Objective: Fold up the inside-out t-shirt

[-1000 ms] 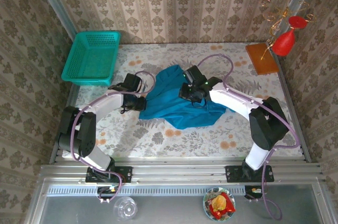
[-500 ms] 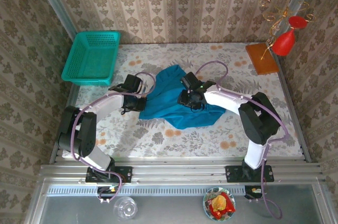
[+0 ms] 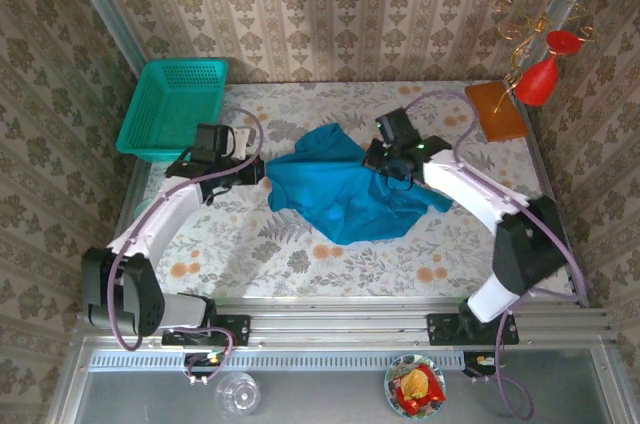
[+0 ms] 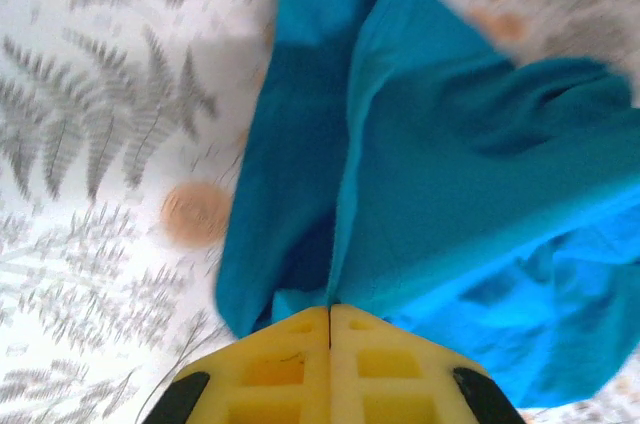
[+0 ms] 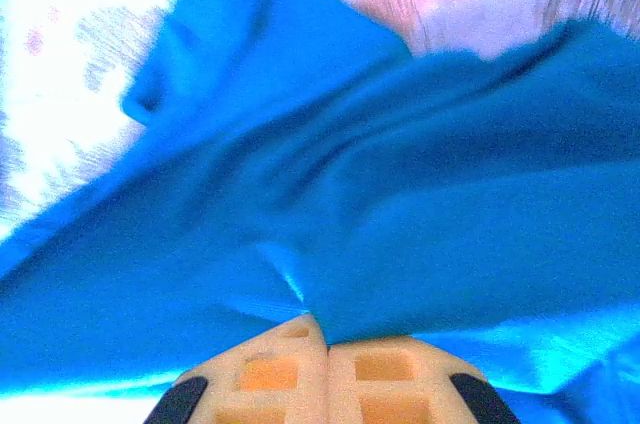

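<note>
Nearest, on the metal ledge in front of the arm bases: a glass [image 3: 235, 394] and a plate [image 3: 391, 384] holding something red and yellow. Beyond, on the floral table [image 3: 250, 254], the inside-out t-shirt [image 3: 345, 202] lies bunched around mid-table between the two wrists, its near edge rumpled and resting on the surface.

At the shirt's left edge, the left gripper [image 4: 330, 316] has its yellow fingers pressed together, with a fold of blue cloth pinched at the tips. At the shirt's far right edge, the right gripper [image 5: 325, 327] is likewise clamped on cloth. The wrist views are blurred, so I cannot tell whether each holds sleeve, shoulder or hem.

Farther back sit a teal mesh basket [image 3: 175, 114] at the far left corner, an orange board [image 3: 495, 109] at the far right, and a red vase [image 3: 540, 79] just beyond it.
</note>
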{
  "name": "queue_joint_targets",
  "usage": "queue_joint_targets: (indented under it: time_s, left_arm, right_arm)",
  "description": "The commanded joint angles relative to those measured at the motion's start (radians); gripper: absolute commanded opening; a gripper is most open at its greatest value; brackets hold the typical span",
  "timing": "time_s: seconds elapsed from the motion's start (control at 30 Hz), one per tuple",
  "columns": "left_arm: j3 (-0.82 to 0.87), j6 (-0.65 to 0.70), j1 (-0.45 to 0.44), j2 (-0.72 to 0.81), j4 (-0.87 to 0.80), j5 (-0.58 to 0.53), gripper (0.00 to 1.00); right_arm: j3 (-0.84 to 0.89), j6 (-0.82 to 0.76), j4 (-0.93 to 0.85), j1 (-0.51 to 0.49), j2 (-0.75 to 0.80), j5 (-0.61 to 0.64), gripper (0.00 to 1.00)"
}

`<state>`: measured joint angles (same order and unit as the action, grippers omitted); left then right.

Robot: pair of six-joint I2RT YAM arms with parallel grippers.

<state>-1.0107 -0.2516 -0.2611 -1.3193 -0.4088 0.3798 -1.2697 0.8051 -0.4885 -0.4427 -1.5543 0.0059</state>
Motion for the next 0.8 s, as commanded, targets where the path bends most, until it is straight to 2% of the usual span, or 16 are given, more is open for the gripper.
queue_joint_targets:
  time_s: [0.0, 0.13, 0.23, 0.5, 0.77]
  left_arm:
    - [-0.035, -0.042, 0.028, 0.049, 0.060, 0.154, 0.00]
    - [0.001, -0.107, 0.047, 0.084, 0.205, 0.306, 0.00]
    - [0.016, -0.138, 0.057, 0.079, 0.244, 0.332, 0.00]
    - [0.025, -0.178, 0.063, 0.046, 0.315, 0.455, 0.00]
    - [-0.073, -0.091, 0.065, -0.094, 0.172, 0.452, 0.00]
  right_arm:
    - [-0.078, -0.073, -0.116, 0.015, 0.146, 0.092, 0.00]
    - [-0.099, -0.113, -0.129, 0.015, 0.272, 0.092, 0.00]
    - [-0.098, -0.122, -0.136, 0.016, 0.321, 0.076, 0.00]
    - [-0.039, -0.130, -0.154, 0.016, 0.294, 0.020, 0.00]
    - [0.004, -0.145, -0.136, 0.039, 0.194, 0.025, 0.00]
